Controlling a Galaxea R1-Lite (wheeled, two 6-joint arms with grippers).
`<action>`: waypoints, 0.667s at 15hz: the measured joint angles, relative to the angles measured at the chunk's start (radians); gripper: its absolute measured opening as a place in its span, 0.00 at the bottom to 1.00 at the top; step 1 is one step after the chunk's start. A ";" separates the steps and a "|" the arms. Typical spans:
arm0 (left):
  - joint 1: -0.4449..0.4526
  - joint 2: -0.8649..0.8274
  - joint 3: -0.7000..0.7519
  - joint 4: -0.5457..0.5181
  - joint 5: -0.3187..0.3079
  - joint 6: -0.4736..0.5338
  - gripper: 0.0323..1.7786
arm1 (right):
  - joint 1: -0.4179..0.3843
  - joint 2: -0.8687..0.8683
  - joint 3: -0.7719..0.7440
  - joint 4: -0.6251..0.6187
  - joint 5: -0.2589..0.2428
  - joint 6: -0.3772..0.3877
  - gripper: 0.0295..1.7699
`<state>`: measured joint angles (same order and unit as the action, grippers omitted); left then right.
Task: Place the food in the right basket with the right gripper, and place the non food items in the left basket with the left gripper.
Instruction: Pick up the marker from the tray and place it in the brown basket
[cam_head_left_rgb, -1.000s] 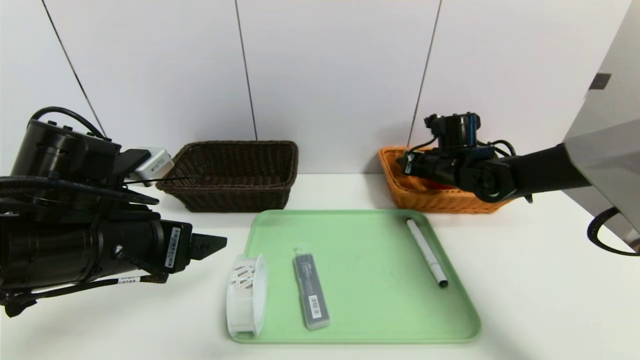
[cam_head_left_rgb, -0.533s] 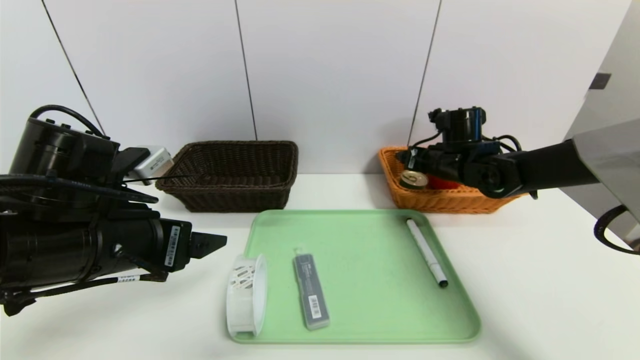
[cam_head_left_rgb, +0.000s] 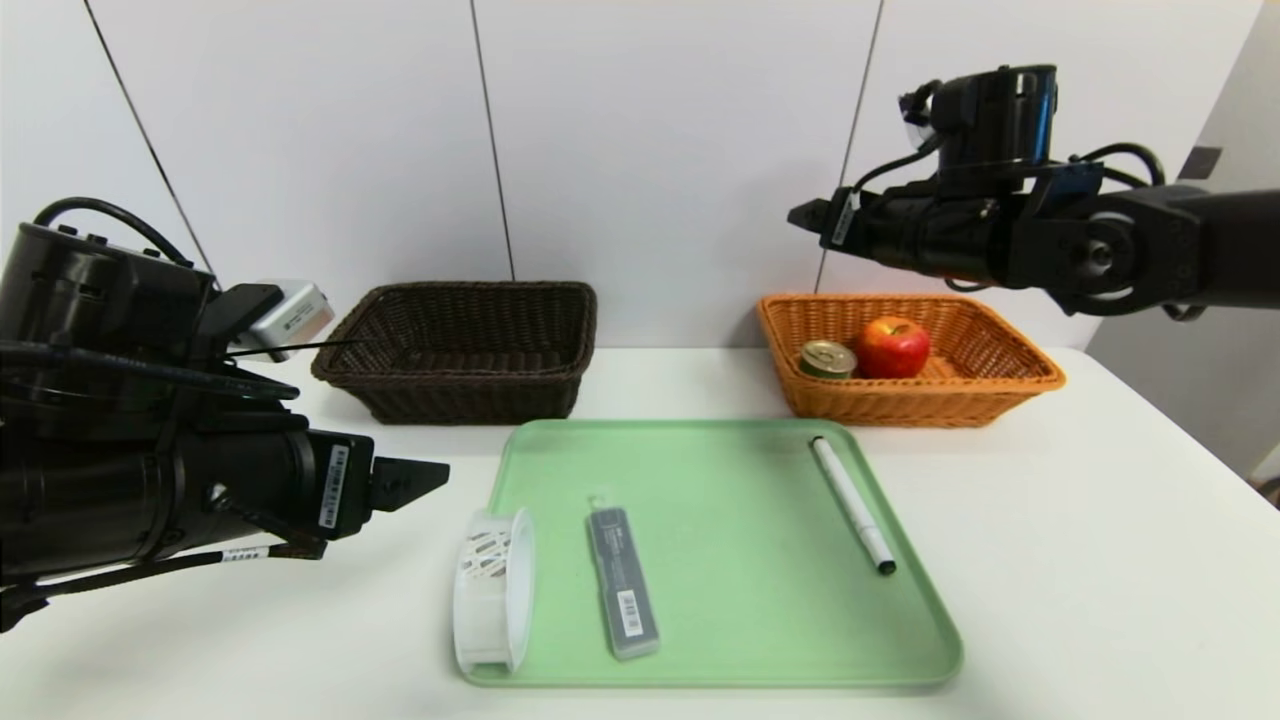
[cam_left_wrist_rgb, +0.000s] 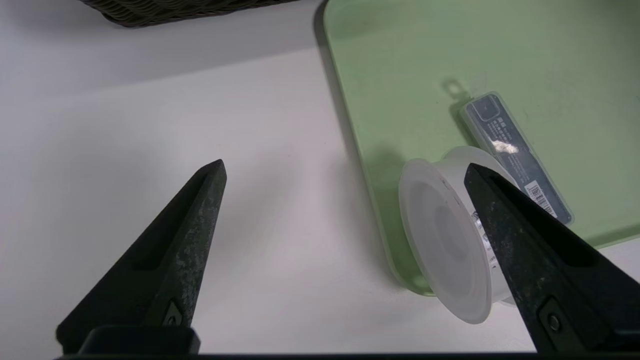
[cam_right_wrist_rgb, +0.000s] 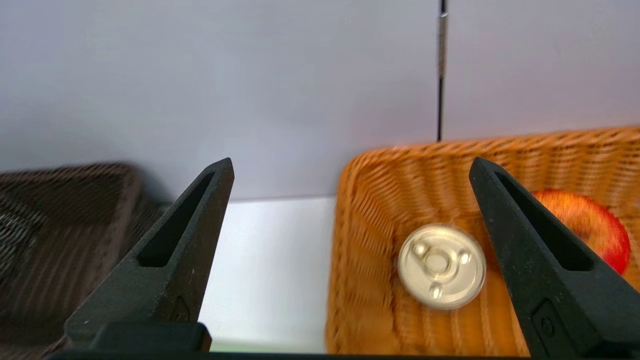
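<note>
Head view: the right hand (cam_head_left_rgb: 815, 215) hangs empty above the orange basket (cam_head_left_rgb: 1010, 385), where apple (cam_head_left_rgb: 892, 346) and tin (cam_head_left_rgb: 827, 359) lie; food looks done.

Left wrist view: the left hand (cam_left_wrist_rgb: 345, 170), spread wide, hovers beside the tape roll (cam_left_wrist_rgb: 442, 240); grey case (cam_left_wrist_rgb: 517, 157) beyond it.

Right wrist view: fingers (cam_right_wrist_rgb: 175, 235) wide apart, tin below.

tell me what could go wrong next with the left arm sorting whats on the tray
1. The tape roll stands on edge at the tray's rim; a nudge from the open left gripper could roll it onto the table.
2. The case lies flat close beside the roll, so a grab may catch both.
3. The pen is thin, flat and farthest from that gripper, so fingers may slip off it.
</note>
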<state>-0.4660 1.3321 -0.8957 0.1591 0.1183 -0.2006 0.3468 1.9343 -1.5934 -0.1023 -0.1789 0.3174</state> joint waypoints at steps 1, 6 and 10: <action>-0.001 -0.004 0.000 0.000 0.000 0.000 0.95 | 0.017 -0.039 -0.027 0.115 -0.001 0.004 0.92; 0.000 -0.028 -0.001 0.001 0.000 0.000 0.95 | 0.067 -0.157 -0.263 0.815 0.013 0.007 0.94; -0.001 -0.044 -0.005 0.002 0.000 0.000 0.95 | 0.086 -0.155 -0.305 1.160 0.051 0.013 0.95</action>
<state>-0.4666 1.2877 -0.9011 0.1611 0.1187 -0.2006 0.4328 1.7796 -1.8983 1.0579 -0.1283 0.3300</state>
